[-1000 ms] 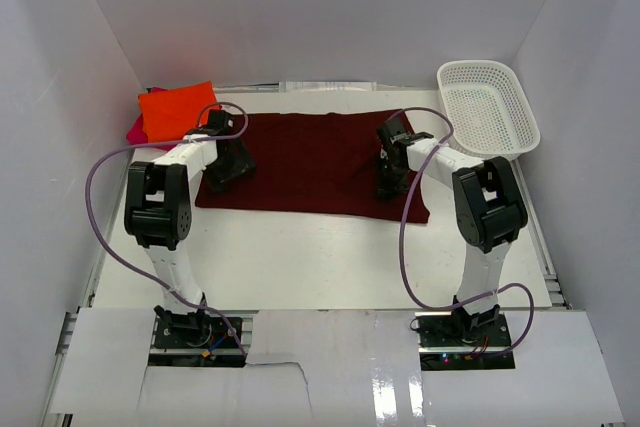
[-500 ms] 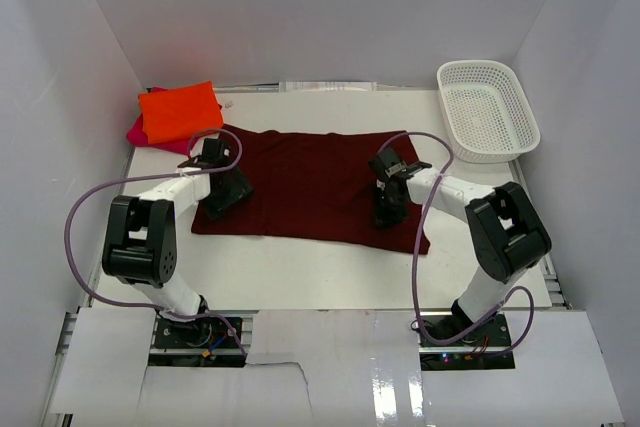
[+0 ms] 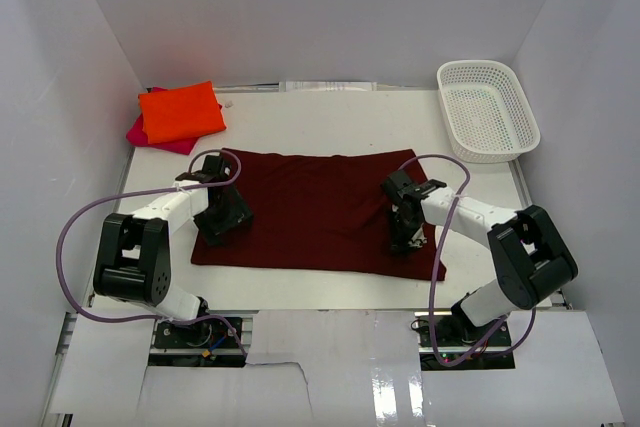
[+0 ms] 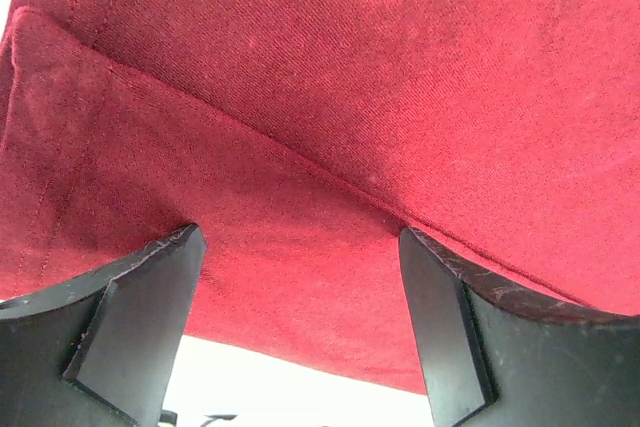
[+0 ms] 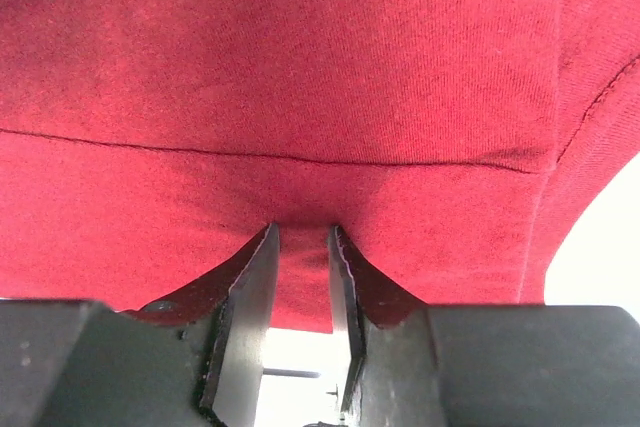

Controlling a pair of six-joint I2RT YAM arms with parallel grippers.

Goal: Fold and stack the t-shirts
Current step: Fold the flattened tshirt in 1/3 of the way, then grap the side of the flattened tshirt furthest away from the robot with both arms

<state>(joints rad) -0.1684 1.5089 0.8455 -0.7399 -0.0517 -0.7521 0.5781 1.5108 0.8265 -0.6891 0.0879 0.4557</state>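
The maroon t-shirt is lying spread out as a wide, roughly rectangular slab on the white table, with an arm down on it near each end.

The left gripper has its chunky black fingers spread wide apart. The cloth fills the gap between them. It's a matte, fine-knit jersey with a doubled-over layer, and that layer's edge runs diagonally just ahead of the tips. A bit of white table peeks out under the hem down between the fingers.

The right gripper is a different story. Its two wedge-shaped fingers are only a little apart, with the maroon fabric lying flat between the tips. A thin stitched seam runs across the cloth just beyond the tips. To the gripper's right the shirt's edge curves away and the table shows.

Behind the left gripper and a little to its left, toward the back corner, the orange t-shirt sits folded into a neat flat square. It's on top of the pink t-shirt, which only sticks out as a sliver. The white mesh basket, plastic with rounded corners, is well beyond the right gripper on its right side.
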